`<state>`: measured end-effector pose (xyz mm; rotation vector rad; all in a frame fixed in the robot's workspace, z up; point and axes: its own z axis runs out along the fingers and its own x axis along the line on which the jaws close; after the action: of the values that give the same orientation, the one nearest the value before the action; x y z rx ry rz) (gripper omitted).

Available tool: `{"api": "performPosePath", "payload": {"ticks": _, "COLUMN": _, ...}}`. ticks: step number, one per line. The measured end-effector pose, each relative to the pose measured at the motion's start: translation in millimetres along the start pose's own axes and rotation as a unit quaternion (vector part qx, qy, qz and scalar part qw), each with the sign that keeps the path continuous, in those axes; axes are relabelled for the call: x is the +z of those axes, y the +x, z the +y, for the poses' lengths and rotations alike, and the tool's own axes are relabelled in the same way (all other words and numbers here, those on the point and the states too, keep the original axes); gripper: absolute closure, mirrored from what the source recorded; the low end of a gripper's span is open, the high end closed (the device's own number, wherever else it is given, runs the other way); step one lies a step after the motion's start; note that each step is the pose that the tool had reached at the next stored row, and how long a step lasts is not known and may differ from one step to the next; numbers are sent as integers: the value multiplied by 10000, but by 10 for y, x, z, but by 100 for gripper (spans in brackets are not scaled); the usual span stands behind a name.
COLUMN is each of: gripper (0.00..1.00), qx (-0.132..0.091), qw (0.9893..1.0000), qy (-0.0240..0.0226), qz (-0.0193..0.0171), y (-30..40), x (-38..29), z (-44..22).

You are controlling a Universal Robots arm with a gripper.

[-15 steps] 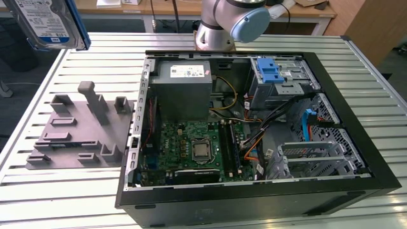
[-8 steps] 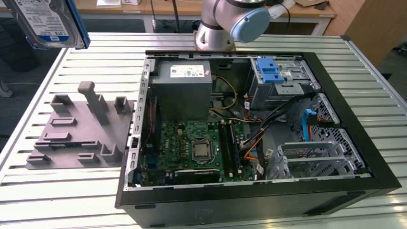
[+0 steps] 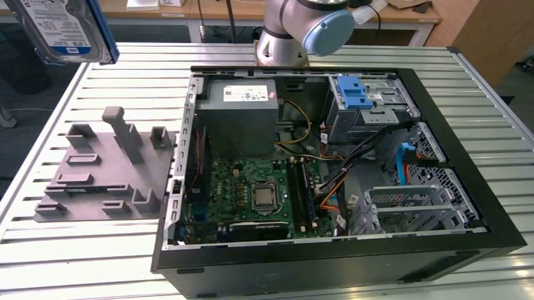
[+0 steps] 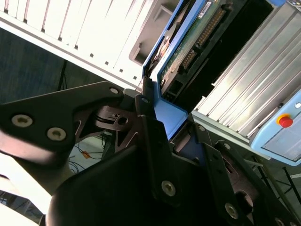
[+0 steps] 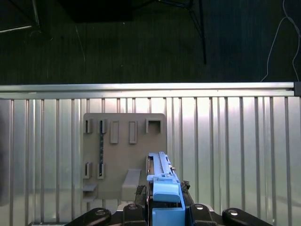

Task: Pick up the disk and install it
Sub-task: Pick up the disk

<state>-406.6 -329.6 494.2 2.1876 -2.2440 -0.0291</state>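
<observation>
My end effector is clamped on the disk, black fingers pinching its blue-railed end. It hangs high above the worktop, over the grey fixture plate, at ten o'clock from the open computer case. The disk's white-and-blue label faces the exterior view. The arm's base stands at twelve o'clock of the case.

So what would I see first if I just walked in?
Probably the disk, hanging high at the exterior view's top left, pinched by its blue rail between the black fingers. Then the big open computer case in the middle of the slatted table, green circuit board showing inside.
</observation>
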Motion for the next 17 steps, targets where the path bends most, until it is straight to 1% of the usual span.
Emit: {"api": "performPosePath", "payload": {"ticks": 17, "gripper": 64, "qx": 0, "qw": 10000, "qy": 0, "qz": 0, "y": -3, "x": -2, "z": -105}}
